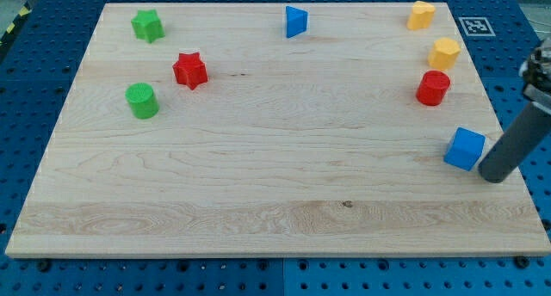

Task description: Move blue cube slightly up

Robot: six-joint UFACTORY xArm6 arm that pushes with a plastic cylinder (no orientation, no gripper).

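Note:
The blue cube point(465, 148) lies near the right edge of the wooden board point(275, 184), below the red cylinder point(433, 88). My tip point(493, 177) is at the end of the dark rod coming in from the view's right. It sits just right of and slightly below the blue cube, close to or touching its right side.
A blue triangular block point(295, 21) lies at the top middle. Two yellow blocks point(421, 15) point(444, 52) lie at the top right. A green star point(148, 25), a red star point(190, 70) and a green cylinder point(142, 101) lie at the left.

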